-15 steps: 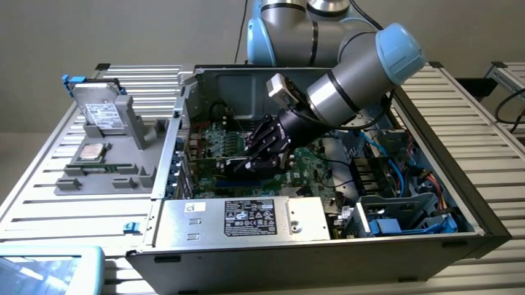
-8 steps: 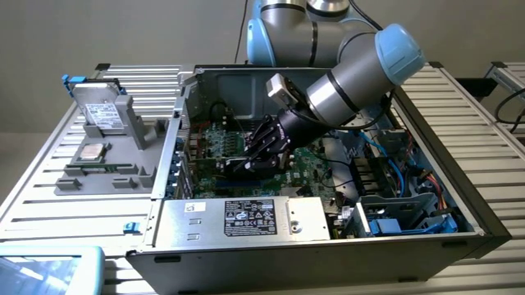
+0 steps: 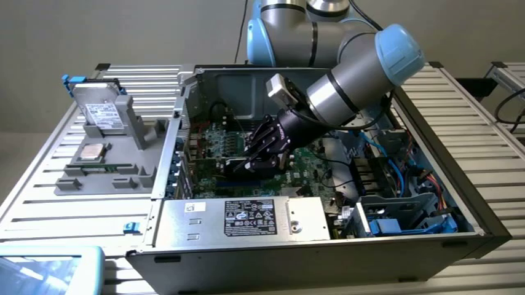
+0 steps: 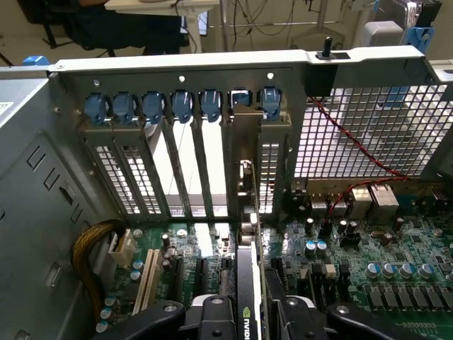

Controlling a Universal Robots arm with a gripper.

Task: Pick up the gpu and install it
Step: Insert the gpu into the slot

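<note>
Nearest to the wrist camera, the black two-finger gripper (image 4: 249,322) is closed on the gpu (image 4: 245,280), a flat green circuit card with a black block. One padded finger presses on each face, so the jaws stand at a middle width and hold the card firmly. The card stands on its edge above the green motherboard (image 4: 368,283), between a white expansion slot (image 4: 148,280) and a group of small blue capacitors (image 4: 315,246). Its long axis runs straight away from the gripper, and its silver bracket end (image 4: 246,205) points to the perforated silver rear wall (image 4: 134,177) of the open computer case, under the row of blue plastic clips (image 4: 152,106). In the exterior view this direction is toward the exterior view's left. I cannot tell if the lower contact edge sits in its socket, because the card itself hides it. I think the main risk is a small tilt or sideways offset — then a downward push meets the socket rim and bends the board. The bracket may also catch on the frame of the rear opening, so the far end stays high. A thin red wire (image 4: 347,142) hangs well apart and looks harmless.
</note>
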